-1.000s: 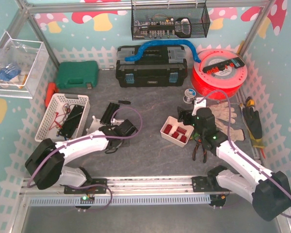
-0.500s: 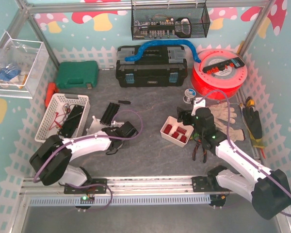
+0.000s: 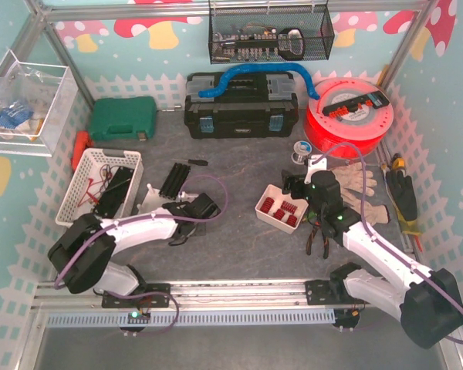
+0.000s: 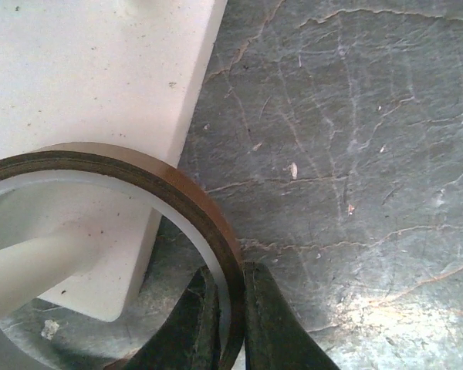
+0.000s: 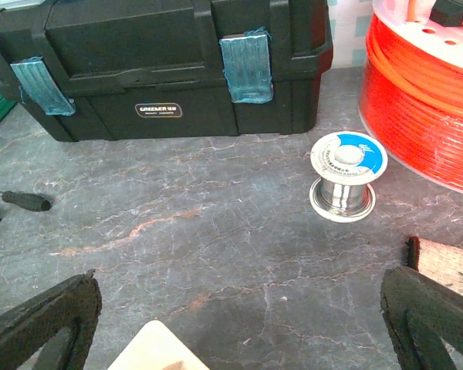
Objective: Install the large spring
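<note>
My left gripper (image 4: 230,308) is shut on the wall of a brown ring with a pale inner face (image 4: 208,223), one finger inside it and one outside. The ring sits around a white post (image 4: 31,262) at the edge of a white base plate (image 4: 85,77). In the top view the left gripper (image 3: 190,210) is beside that white base (image 3: 153,199). Red springs (image 3: 278,210) lie in a small white tray (image 3: 267,218). My right gripper (image 3: 297,185) hangs open and empty over the tray's far side; its fingers (image 5: 38,324) stand wide apart, with the tray's corner (image 5: 158,347) between them.
A solder spool (image 5: 346,173), black toolbox (image 5: 162,62), orange cable reel (image 5: 424,92) and screwdriver (image 5: 19,199) lie beyond the right gripper. Gloves (image 3: 363,185) and pliers (image 3: 318,235) are by the right arm. A white basket (image 3: 100,183) and black parts (image 3: 174,179) are on the left.
The left gripper has moved down a little and closed on the ring. The right arm has not moved.
</note>
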Controlling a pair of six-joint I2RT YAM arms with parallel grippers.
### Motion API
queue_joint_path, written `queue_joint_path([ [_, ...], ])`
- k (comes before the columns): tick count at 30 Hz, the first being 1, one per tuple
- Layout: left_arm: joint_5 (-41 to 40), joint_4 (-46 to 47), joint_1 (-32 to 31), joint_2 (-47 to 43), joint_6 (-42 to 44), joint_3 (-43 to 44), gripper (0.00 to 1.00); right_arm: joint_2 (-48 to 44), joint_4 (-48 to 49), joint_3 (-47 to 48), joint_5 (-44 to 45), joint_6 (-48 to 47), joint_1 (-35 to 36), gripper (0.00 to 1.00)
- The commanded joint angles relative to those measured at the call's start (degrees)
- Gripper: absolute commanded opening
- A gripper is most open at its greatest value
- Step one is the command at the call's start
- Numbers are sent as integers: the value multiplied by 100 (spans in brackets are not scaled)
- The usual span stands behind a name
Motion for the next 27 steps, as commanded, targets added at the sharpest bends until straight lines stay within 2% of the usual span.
queue_joint_path([
  [1, -6, -213, 27, -241, 145, 99, 8, -19, 99, -18, 77, 54, 36, 98],
  [8, -140, -833, 27, -547, 281, 524, 2, 60, 110, 2, -55, 24, 39, 98],
  [14, -214, -1255, 27, -951, 402, 1088, 0, 242, 467, -66, -671, -80, 148, 97],
  [18, -236, -1280, 27, -1218, 550, 1493, 0, 640, 451, 84, -519, -166, 429, 97],
  [23, -515, -782, 306, -1291, 962, 1834, 0, 839, 711, 112, -672, -370, 834, 97],
  [27, -131, 177, 1074, -1202, 1366, 1933, 0, 926, 1104, 49, -1095, -582, 1100, 97],
])
